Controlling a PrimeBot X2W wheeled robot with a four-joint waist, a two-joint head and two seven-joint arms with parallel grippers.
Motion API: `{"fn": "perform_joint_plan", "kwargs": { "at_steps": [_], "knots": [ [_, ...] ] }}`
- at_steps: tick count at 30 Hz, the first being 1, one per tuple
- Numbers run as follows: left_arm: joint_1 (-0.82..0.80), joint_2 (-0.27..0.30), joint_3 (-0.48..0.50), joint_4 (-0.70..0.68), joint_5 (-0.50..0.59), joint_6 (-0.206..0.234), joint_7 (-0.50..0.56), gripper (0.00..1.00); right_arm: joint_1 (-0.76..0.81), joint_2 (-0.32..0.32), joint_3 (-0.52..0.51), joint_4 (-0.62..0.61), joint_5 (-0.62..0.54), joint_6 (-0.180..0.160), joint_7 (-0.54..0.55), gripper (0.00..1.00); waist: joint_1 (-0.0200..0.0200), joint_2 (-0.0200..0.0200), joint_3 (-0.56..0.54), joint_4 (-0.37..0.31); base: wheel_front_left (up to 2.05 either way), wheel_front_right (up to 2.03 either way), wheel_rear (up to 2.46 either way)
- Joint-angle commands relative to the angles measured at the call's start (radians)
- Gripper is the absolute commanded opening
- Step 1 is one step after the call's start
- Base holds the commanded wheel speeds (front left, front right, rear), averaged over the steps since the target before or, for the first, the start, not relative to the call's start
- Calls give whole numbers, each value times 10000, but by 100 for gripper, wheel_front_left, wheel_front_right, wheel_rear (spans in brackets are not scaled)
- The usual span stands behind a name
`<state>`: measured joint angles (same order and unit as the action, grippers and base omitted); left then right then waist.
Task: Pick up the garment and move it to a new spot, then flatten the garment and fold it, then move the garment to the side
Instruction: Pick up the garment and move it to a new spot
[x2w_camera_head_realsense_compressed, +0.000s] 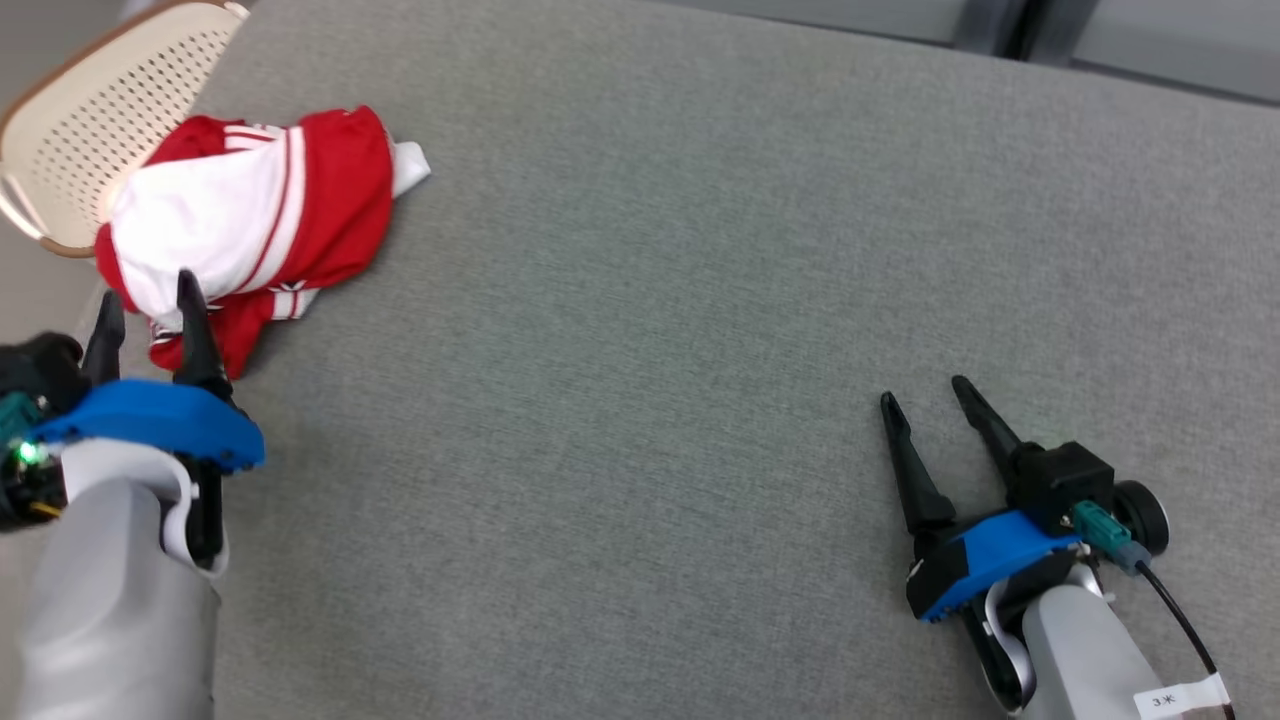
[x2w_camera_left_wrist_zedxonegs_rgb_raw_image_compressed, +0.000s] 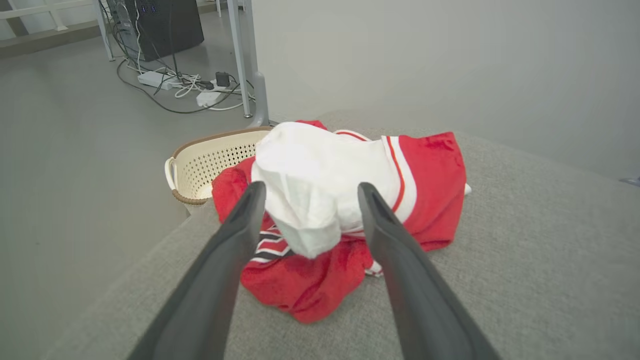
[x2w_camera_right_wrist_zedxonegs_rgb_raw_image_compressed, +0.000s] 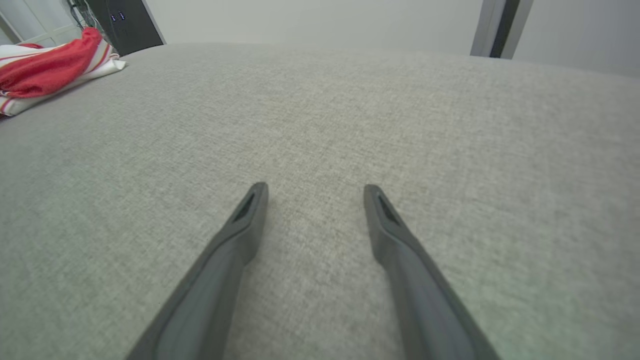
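1. The crumpled red-and-white garment (x2w_camera_head_realsense_compressed: 250, 220) lies at the far left of the grey fabric surface (x2w_camera_head_realsense_compressed: 650, 300), beside a cream laundry basket (x2w_camera_head_realsense_compressed: 70, 130).
2. The left gripper (x2w_camera_head_realsense_compressed: 148, 292), fingers spread and empty, is at its near edge.
3. The right gripper (x2w_camera_head_realsense_compressed: 925, 391), also spread, is near right, well apart.

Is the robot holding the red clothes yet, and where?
Nothing is held. The left hand is open near the garment; the right hand is open too.

You worked in a lab or office: a dark computer tower (x2w_camera_left_wrist_zedxonegs_rgb_raw_image_compressed: 160, 25), tangled cables (x2w_camera_left_wrist_zedxonegs_rgb_raw_image_compressed: 167, 97) and a power strip (x2w_camera_left_wrist_zedxonegs_rgb_raw_image_compressed: 154, 78) sat on the grey floor (x2w_camera_left_wrist_zedxonegs_rgb_raw_image_compressed: 75, 165) by a metal desk leg (x2w_camera_left_wrist_zedxonegs_rgb_raw_image_compressed: 241, 60).
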<state>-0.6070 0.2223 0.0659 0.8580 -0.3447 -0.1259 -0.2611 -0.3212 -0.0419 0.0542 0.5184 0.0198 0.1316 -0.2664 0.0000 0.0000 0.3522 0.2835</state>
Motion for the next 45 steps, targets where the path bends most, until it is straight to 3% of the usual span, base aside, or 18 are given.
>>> {"fn": "perform_joint_plan", "kwargs": {
  "at_steps": [1, 10, 11, 12, 18, 26, 37, 45],
  "knots": [
    [-506, 169, -184, 319, -171, -76, 28, 100, 68, -183, -140, 355, -55, -18, 47, 100, 0, 0, 172, -89, 0, 0, 0],
    [-1632, 823, -733, 2395, -982, -46, 685, 97, -289, -281, -222, 546, -30, -30, 107, 100, 0, 0, 841, -641, 0, 0, 0],
    [-1671, 839, -790, 2513, -1047, -46, 646, 39, -295, -286, -239, 550, -15, -32, 109, 100, 0, 0, 860, -673, 0, 0, 0],
    [-1709, 833, -849, 2623, -1089, -46, 590, 0, -293, -288, -266, 551, 7, -32, 109, 100, 0, 0, 866, -697, 0, 0, 0],
    [-1998, 911, -1364, 2304, -1427, -47, 166, 0, -129, -273, -298, 534, 238, -32, 102, 100, 0, 0, 508, -768, 0, 0, 0],
    [-2410, 1067, -2914, -35, -1907, -48, -43, 0, 193, -121, 68, 458, 979, -13, 33, 100, 0, 0, -658, -1026, 0, 0, 0],
    [-2489, 924, -4905, -3266, -2638, -50, -51, 0, 481, -118, 640, 539, 1760, -10, 22, 100, 0, 0, -1547, -2666, 0, 0, 0],
    [-2345, 85, -6659, -4487, -3136, -50, 36, 0, 513, -116, 686, 538, 1974, -10, 22, 100, 0, 0, -1694, -4325, 0, 0, 0]
  ]
}}
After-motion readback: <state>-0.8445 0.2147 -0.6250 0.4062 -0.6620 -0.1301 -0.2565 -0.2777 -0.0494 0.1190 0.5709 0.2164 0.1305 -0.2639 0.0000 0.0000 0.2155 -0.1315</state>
